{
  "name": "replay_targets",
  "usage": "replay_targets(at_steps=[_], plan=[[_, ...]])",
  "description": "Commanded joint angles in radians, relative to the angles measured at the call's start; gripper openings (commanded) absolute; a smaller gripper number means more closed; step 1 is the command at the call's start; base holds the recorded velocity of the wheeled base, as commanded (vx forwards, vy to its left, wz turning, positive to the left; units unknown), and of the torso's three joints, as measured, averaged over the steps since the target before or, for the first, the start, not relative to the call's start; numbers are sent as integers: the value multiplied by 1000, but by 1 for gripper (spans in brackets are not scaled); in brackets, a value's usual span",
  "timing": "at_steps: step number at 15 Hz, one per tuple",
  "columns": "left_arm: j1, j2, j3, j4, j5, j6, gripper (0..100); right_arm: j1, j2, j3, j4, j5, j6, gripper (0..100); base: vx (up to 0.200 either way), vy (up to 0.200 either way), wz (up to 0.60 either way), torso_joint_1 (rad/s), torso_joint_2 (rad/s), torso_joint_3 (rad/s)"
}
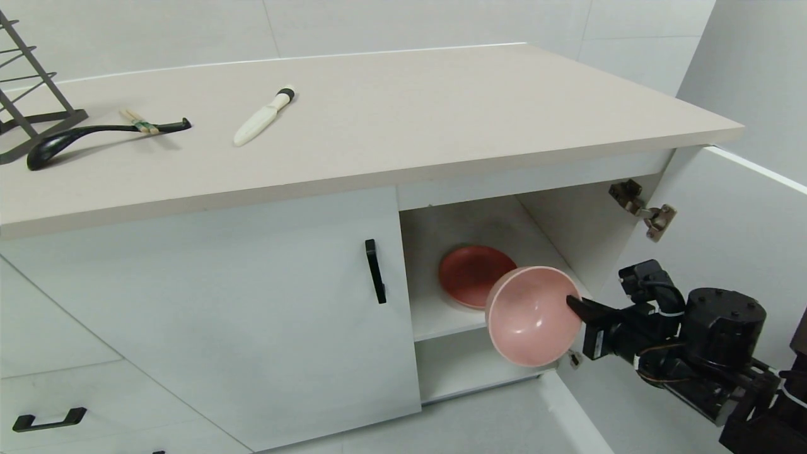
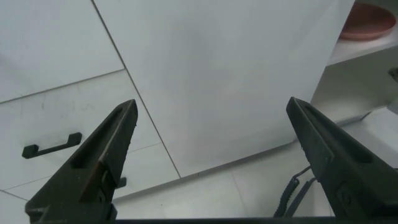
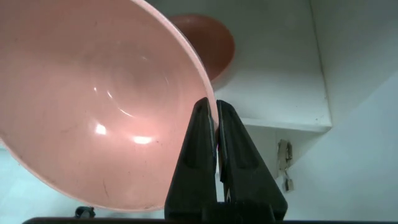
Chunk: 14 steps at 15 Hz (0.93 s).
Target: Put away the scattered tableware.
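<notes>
right gripper pinches pink bowl rim | bowl tilted, before shelf bearing red plate | left gripper spread

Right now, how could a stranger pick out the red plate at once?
Look inside the open cupboard under the counter. The red plate lies flat on the shelf, behind the pink bowl in the right gripper. It is darker and shallower than the bowl.

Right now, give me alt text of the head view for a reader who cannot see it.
The right gripper holds a pink bowl by its rim, tilted on edge, before the open cabinet, where a red plate lies on the shelf. On the countertop above lie a black ladle, chopsticks and a white knife.
</notes>
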Motion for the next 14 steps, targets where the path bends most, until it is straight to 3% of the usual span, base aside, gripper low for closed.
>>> replay_targets(at_steps=[1,4,10,14], plan=[[0,2,0,-2,0,-3,100,1,61,-15,-1,0,-2,0,0,0,0,0,0,0],[0,2,0,-2,0,-3,100,0,81,-108,-1,2,2,0,0,0,0,0,0,0],[0,2,0,-2,0,-3,100,-2,270,-449,-1,14,-3,0,0,0,0,0,0,0],[0,2,0,-2,0,-3,100,-3,308,-578,104,19,2,0,0,0,0,0,0,0]])
